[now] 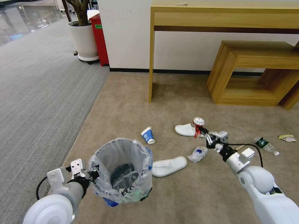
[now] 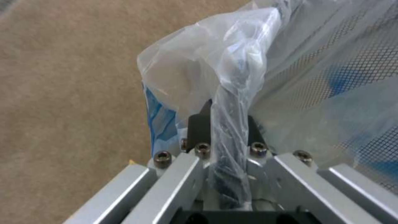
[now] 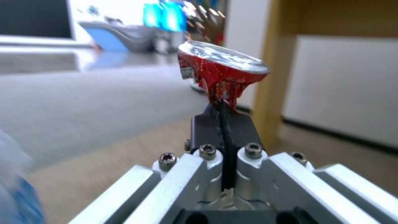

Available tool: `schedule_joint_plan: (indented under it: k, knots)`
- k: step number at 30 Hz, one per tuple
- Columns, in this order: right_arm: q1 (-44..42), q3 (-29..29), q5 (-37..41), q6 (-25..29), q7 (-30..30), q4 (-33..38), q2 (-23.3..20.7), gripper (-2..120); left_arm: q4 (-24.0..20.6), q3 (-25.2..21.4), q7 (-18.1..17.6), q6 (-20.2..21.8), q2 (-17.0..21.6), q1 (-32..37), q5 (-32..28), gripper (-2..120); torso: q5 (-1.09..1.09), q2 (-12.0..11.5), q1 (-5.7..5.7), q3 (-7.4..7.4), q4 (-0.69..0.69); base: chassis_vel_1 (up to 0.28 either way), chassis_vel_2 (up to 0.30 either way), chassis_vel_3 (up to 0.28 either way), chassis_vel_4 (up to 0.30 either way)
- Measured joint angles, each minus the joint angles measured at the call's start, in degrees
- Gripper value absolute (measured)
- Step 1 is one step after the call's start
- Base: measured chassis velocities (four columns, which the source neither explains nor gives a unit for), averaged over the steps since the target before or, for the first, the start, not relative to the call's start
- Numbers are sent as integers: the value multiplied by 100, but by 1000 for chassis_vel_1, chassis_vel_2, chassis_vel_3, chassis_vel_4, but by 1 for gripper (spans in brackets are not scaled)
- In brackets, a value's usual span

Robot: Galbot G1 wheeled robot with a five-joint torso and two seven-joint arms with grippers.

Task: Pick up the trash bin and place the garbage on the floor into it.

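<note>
**Bin in hand, first scrap lifted, most litter still down**

The left pincer (image 1: pixel 93 174) is clamped on the rim of the bin (image 1: pixel 121 171), pinching liner and rim together at the bin's 9 o'clock; in the left wrist view the fingers (image 2: pixel 199 127) close on a fold of clear bag. Whether the bin is clear of the floor (image 1: pixel 130 102) I cannot tell. Nothing is plainly visible inside the bag.

The right pincer (image 1: pixel 199 129) is clamped on a crushed red can (image 1: pixel 198 122), held up above the carpet at the bin's 2 o'clock. The right wrist view shows the can (image 3: pixel 222 71) nipped by its lower edge.

Judging from this, pickup of the bin looks done and one piece is on its way. Left on the floor: a paper cup (image 1: pixel 148 135) at the bin's 12 o'clock, one slipper (image 1: pixel 169 166) just beside the bin at 3 o'clock, another slipper (image 1: pixel 186 129) farther out, a crumpled wad (image 1: pixel 198 154), a bottle (image 1: pixel 265 145) and a wrapper (image 1: pixel 287 137) far off at 3 o'clock.
</note>
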Motion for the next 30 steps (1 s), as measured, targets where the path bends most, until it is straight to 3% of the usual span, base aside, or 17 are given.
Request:
schedule_joint_plan:
  k: [10, 18, 30]
  knots:
    - [330, -500, 1036, 235, -1453, 387, -37, 0, 183, 434, 247, 1, -139, -216, 86, 1, 0, 0, 0, 0, 0, 0, 0, 0, 0]
    - [736, -1280, 1524, 169, -1921, 371, -119, 0, 351, 658, 334, 0, -154, -330, 176, 1, 0, 0, 0, 0, 0, 0, 0, 0, 0]
    - [1340, -2290, 1665, 28, -2640, 190, -93, 0, 504, 768, 352, -3, -185, -433, 181, 1, 0, 0, 0, 0, 0, 0, 0, 0, 0]
